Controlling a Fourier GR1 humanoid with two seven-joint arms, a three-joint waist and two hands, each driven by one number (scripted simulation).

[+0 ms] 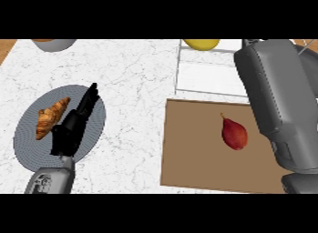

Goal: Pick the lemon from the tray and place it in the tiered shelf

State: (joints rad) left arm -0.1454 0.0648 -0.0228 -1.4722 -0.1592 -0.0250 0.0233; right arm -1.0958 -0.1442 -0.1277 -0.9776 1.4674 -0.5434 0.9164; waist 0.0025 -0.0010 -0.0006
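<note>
The lemon (202,44) sits on the white shelf (208,75) at the top edge, well apart from the brown tray (188,157), where a red fruit (234,133) lies. The left hand (72,127) hovers over a grey plate (30,143) beside a croissant (51,117), fingers straight and together. The right forearm (282,100) stretches past the tray towards the shelf; its hand is out of view, so its fingers cannot be told.
</note>
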